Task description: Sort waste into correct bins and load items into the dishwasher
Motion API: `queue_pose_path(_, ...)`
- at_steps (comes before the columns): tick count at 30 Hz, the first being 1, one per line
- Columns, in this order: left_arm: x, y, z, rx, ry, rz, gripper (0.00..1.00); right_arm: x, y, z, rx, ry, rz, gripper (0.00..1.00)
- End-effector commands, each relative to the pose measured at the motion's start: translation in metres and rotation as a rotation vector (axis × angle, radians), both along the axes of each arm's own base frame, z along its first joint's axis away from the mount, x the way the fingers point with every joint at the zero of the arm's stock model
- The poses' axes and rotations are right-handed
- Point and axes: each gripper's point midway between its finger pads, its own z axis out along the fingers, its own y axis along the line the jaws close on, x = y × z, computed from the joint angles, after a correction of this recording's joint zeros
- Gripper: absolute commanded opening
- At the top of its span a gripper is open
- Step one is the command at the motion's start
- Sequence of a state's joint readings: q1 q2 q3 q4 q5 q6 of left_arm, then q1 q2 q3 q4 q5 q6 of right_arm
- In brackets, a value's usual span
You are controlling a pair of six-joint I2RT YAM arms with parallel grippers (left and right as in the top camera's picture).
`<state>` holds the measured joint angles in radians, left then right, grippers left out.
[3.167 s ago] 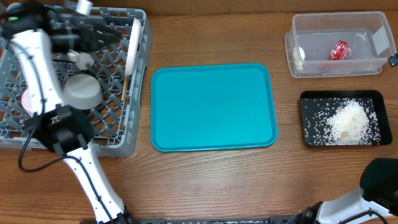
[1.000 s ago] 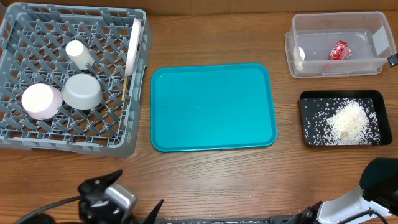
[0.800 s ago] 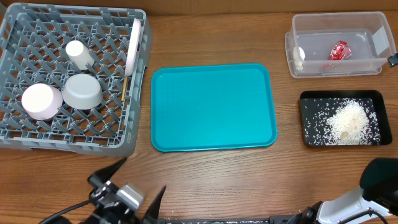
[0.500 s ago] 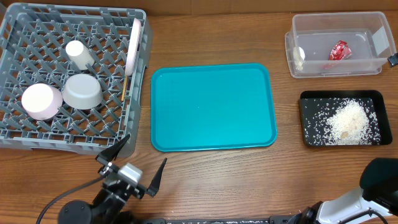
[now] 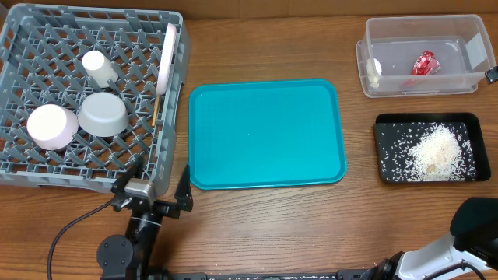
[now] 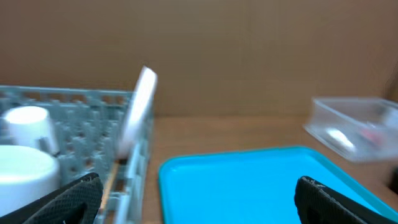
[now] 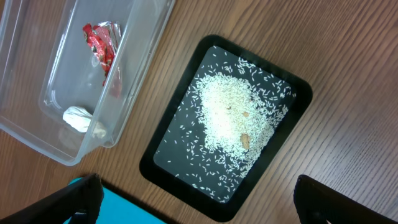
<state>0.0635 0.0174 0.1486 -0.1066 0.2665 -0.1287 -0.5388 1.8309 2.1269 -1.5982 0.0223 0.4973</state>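
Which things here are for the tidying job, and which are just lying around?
For the job: dish rack, plate, pink bowl, grey-blue bowl, cup, chopsticks, clear tub, red wrapper, tissue, black tray, rice.
Just lying around: teal tray.

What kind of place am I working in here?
Likely a mock dish-clearing station: a wooden table with a grey dish rack, a teal tray, and a clear tub and black tray for waste.

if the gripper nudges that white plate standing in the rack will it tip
The white plate stands on edge at one wall of the dish rack, so a sideways nudge could probably tip it. It looks rigid and smooth, likely slippery to pinch.
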Motion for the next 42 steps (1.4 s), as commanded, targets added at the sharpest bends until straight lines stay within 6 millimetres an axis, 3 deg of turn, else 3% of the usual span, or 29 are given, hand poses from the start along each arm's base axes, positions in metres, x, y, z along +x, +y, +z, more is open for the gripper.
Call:
queue_pose_path(1, 0.007, 0.029, -0.013, -0.033, 0.003, 0.179, 1.00, 0.000, 0.000, 0.004, -0.006, -0.014, -0.005, 1.00)
queue_pose_path(10, 0.013, 0.030, -0.058, 0.049, 0.090, 0.177, 1.00, 0.000, 0.000, 0.004, -0.006, -0.014, -0.005, 1.00)
queue_pose_path(14, 0.013, 0.031, -0.058, 0.116, 0.083, 0.182, 1.00, 0.000, 0.000, 0.004, -0.006, -0.014, -0.005, 1.00)
queue_pose_path(42, 0.013, 0.031, -0.059, 0.117, 0.084, 0.185, 1.00, 0.001, -0.001, 0.002, -0.003, -0.009, -0.005, 1.00)
